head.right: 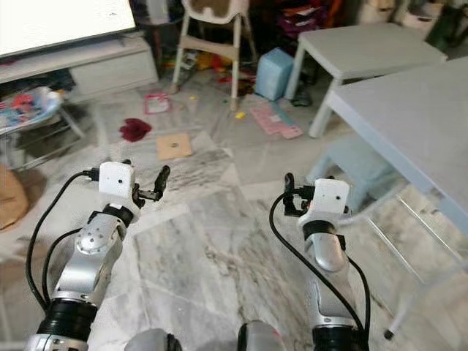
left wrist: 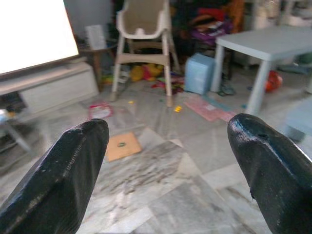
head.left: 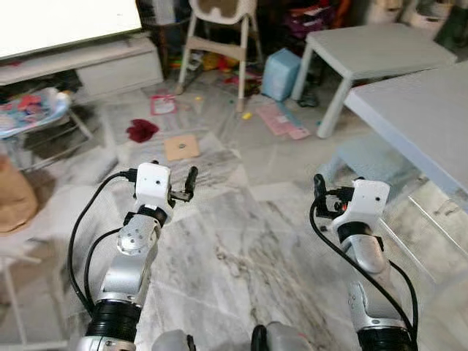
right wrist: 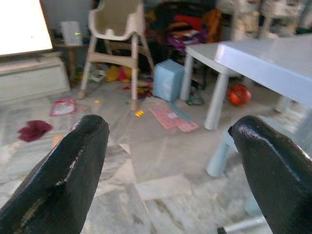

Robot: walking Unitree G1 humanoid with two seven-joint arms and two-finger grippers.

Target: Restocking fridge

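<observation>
Ahead, both arms hover over the grey marble floor (head.left: 241,256) — left gripper (left wrist: 165,170) and right gripper (right wrist: 168,170) each spread wide, empty. At twelve o'clock stands a white high chair (head.left: 219,29); fridge possibly elsewhere — I cannot tell.

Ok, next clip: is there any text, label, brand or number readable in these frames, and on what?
None can be read.
Pink sheet on the floor: printed, but too small and blurred to read.
Pink mat by the light table: nothing legible.
Cardboard square: a dark spot, no readable text.
Blue box: no label visible.
Both grippers, left and right, carry no legible marking.
</observation>
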